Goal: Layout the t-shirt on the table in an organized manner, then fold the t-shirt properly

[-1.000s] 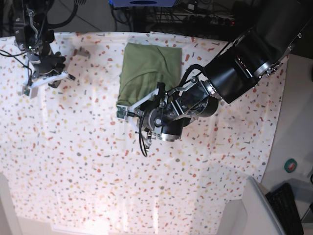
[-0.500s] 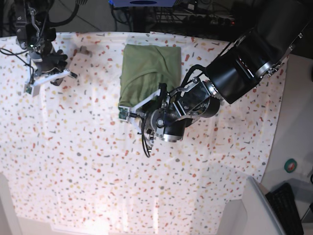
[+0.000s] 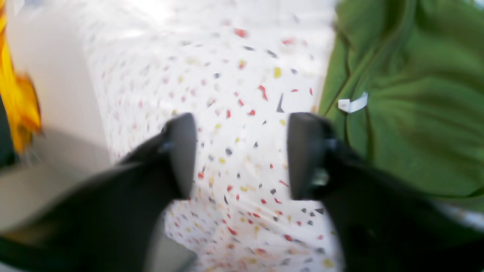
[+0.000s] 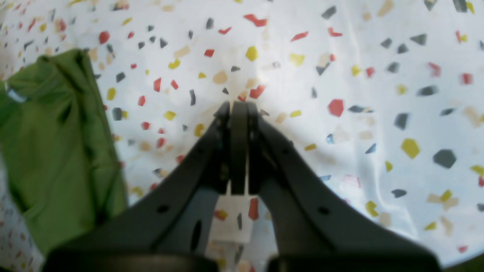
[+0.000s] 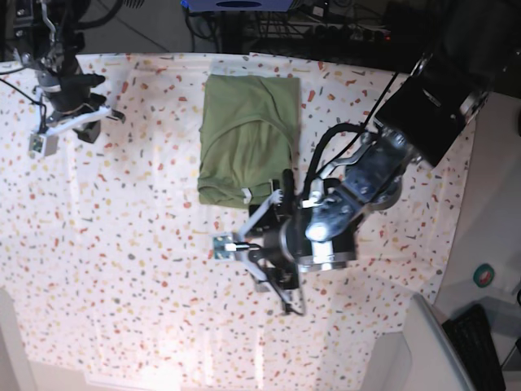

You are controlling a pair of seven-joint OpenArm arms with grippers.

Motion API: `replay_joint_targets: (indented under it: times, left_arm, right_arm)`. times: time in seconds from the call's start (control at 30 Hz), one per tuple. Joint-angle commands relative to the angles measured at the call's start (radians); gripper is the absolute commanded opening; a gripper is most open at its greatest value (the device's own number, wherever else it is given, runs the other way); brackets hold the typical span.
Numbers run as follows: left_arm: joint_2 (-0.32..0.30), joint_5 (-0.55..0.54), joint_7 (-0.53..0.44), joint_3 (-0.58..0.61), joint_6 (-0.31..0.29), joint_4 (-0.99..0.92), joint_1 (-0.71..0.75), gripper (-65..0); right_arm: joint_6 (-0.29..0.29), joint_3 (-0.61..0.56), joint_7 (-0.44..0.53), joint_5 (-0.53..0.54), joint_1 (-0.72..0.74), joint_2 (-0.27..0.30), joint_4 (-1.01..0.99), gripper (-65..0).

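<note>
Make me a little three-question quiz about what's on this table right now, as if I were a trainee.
1. True or false: the left gripper is clamped on the t-shirt.
2. Which gripper has its jaws pressed together? A) left B) right C) both
3. Fill in: the small white tag shows at the shirt's ____.

Key
1. False. Its fingers stand apart over the bare speckled table, with the shirt off to one side.
2. B. The right gripper is shut with nothing in it, hovering over the cloth away from the shirt.
3. Collar. The shirt lies folded into a tidy rectangle near the table's far edge.
</note>
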Motion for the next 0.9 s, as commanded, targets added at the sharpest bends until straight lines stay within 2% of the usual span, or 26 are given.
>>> replay_joint_targets:
  times: [0.0,0.03,0.07,0.17,0.3,0.4,0.53,0.63,0.7,0.73,0.8,0.87]
  left_arm:
    - [-0.017,-0.017,0.019,-0.083,0.006,0.084,0.040,-47.1]
    - [-0.031,-0.037,0.030,-0.166,0.006,0.162,0.105,-60.9]
    - [-0.043,-0.049,0.032,-0.248,0.006,0.239,0.183,-65.0]
    - [-0.054,-0.051,0.032,-0.454,0.006,0.391,0.406,-65.0]
    - [-0.055,-0.052,0.029,-0.658,0.006,0.401,0.631,-65.0]
    - [-0.055,-0.057,0.029,-0.808,0.006,0.401,0.815,-65.0]
    - [-0.055,-0.051,0.027,-0.897,0.006,0.395,1.071,-65.0]
    - [-0.049,-0.054,0.018,-0.902,0.006,0.360,1.225,-65.0]
    - [-0.034,-0.059,-0.085,-0.899,0.006,0.266,1.283,-65.0]
    - [-0.012,-0.057,-0.156,-0.905,0.006,0.199,1.295,-65.0]
    - [0.026,-0.052,-0.346,-0.911,0.006,-0.011,1.291,-65.0]
    - [0.044,-0.051,-0.533,-0.900,0.006,-0.249,1.254,-65.0]
  right_arm:
    - [-0.004,0.025,0.018,-0.005,-0.042,0.025,0.055,-65.0]
    - [-0.004,0.036,0.018,-0.005,-0.086,0.033,0.098,-65.0]
    - [-0.003,0.056,0.018,-0.005,-0.134,0.045,0.141,-65.0]
    - [-0.001,0.119,0.018,-0.005,-0.285,0.074,0.220,-65.0]
    - [0.000,0.177,0.018,-0.005,-0.479,0.096,0.223,-65.0]
    - [0.000,0.177,0.016,-0.005,-0.600,0.114,0.174,-65.0]
    - [0.010,0.117,0.016,-0.005,-0.681,0.129,0.038,-65.0]
    - [0.094,0.010,0.016,-0.005,-0.635,0.194,-0.118,-65.0]
    - [0.161,-0.090,0.016,-0.005,-0.540,0.226,-0.256,-65.0]
    - [0.175,-0.130,0.016,-0.005,-0.494,0.241,-0.324,-65.0]
    - [0.178,-0.245,0.016,-0.005,-0.362,0.269,-0.492,-65.0]
    - [0.181,-0.372,0.018,-0.005,-0.227,0.274,-0.670,-65.0]
